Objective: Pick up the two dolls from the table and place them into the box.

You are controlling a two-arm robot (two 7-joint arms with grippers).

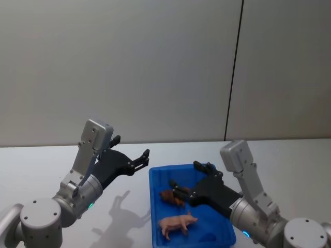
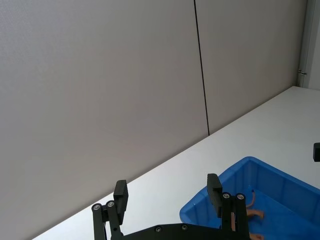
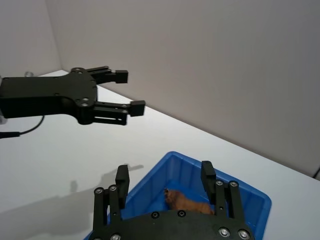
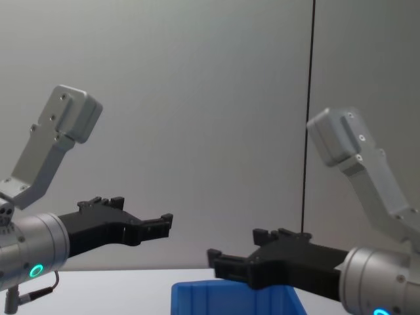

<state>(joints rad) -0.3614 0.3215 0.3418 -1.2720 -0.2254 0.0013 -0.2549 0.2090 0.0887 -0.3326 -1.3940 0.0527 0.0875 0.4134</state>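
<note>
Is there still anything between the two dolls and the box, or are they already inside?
Nothing visible stands in the way: the brown doll and the pink doll both lie inside the blue box. The right tool hangs open over the box, and the left tool is open above the table.

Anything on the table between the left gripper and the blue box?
No. In the head view, only bare white table and the arm's shadow lie between the open left gripper and the box. Both dolls, brown and pink, lie inside it.

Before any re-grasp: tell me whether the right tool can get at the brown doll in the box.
Probably yes: the right tool hangs open over the open-topped box, right beside the brown doll, nothing between.
</note>
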